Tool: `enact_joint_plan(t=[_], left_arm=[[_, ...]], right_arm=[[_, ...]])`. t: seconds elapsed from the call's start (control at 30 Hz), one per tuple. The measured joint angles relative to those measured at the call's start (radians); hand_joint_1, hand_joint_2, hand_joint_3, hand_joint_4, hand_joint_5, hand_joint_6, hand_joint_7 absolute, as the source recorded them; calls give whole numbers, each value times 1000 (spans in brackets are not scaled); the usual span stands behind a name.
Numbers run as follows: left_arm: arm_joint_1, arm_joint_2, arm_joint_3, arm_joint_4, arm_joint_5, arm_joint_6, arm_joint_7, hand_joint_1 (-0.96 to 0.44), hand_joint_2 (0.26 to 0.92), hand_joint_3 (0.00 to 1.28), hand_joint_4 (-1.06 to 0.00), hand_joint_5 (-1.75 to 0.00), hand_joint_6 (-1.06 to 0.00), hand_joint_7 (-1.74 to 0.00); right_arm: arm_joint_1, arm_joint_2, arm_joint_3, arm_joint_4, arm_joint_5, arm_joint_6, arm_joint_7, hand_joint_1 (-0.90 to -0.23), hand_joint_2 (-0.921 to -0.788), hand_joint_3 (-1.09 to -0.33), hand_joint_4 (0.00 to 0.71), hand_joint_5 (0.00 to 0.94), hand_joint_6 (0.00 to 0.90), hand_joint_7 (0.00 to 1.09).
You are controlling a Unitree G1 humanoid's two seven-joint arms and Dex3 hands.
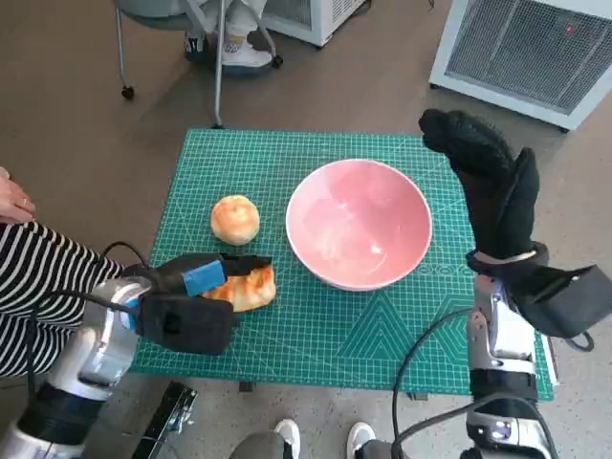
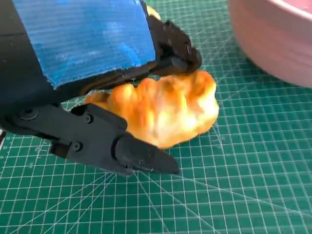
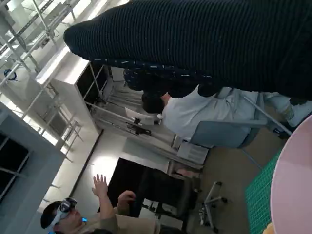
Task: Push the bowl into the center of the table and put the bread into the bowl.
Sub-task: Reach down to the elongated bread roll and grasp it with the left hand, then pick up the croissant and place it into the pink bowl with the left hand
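A pink bowl [image 1: 359,222] sits on the green cutting mat [image 1: 382,335], a little right of the middle; its wall also shows in the left wrist view [image 2: 273,34] and its rim in the right wrist view [image 3: 292,190]. My left hand [image 1: 196,296] grips a golden, lumpy piece of bread [image 1: 251,289] low on the mat, left of the bowl. In the left wrist view the bread [image 2: 165,109] lies between the black fingers [image 2: 175,48] and thumb. A round bun [image 1: 235,219] lies farther back. My gloved right hand [image 1: 488,186] stands upright and empty beside the bowl's right rim.
A person's striped sleeve [image 1: 38,277] lies at the left edge of the table. A chair's legs and someone's feet [image 1: 229,43] stand beyond the far edge, a white unit [image 1: 535,48] at the back right. Shoes [image 1: 316,440] show below the near edge.
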Motion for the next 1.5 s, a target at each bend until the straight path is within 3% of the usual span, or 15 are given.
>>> enact_joint_plan(t=[0.03, 0.13, 0.23, 0.3, 0.77, 1.13, 1.5], left_arm=[[2, -3, 3, -3, 0, 0, 11, 207, 905, 55, -666, -655, -737, -117], [14, -12, 13, -11, 0, -7, 45, 71, 916, 94, -681, -1049, -597, -828], [26, -19, 20, -13, 0, -26, 83, 26, 919, 102, -687, -1162, -560, -1069], [33, -19, 23, -13, 0, -39, 103, 15, 920, 102, -688, -1188, -556, -1127], [44, -19, 43, -12, -29, -75, 115, 4, 920, 82, -699, -1205, -586, -1150], [48, -18, 94, -83, -85, -74, 83, 4, 920, 32, -779, -1095, -615, -1141], [-61, -58, 152, -150, -160, -37, 74, 4, 917, 9, -831, -1039, -629, -1131]], right_arm=[[0, 0, 0, 0, 0, 0, 0, -688, -921, -693, 167, 0, 110, 332], [1, 1, 0, 0, 0, 0, 0, -684, -921, -693, 167, 0, 109, 333], [1, 1, 0, 0, 0, 0, 0, -683, -921, -693, 166, 0, 108, 335], [1, 1, 0, 0, 0, 0, 0, -682, -921, -693, 166, 0, 108, 336], [2, 4, -1, 1, 0, 0, 0, -684, -921, -694, 164, 0, 103, 343], [2, 3, -5, 7, 1, 0, 0, -681, -921, -693, 165, 0, 101, 349], [1, 0, -14, 18, 12, 0, 5, -681, -921, -692, 167, 1, 103, 354]])
